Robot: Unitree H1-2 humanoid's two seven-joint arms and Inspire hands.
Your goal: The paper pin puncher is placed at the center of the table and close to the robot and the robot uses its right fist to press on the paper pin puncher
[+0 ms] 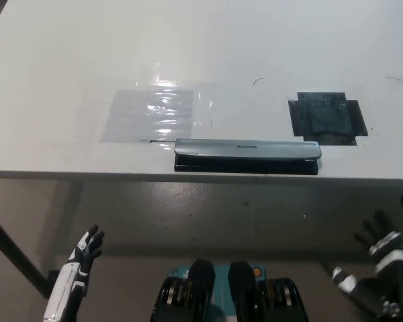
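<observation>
While the paper pin puncher (246,156) lies at the near edge of the counter (54,67), my right hand (379,275) hangs below it, fingers spread, holding nothing. I must make a fist, then press. My left hand (80,265) rests low, open.
</observation>
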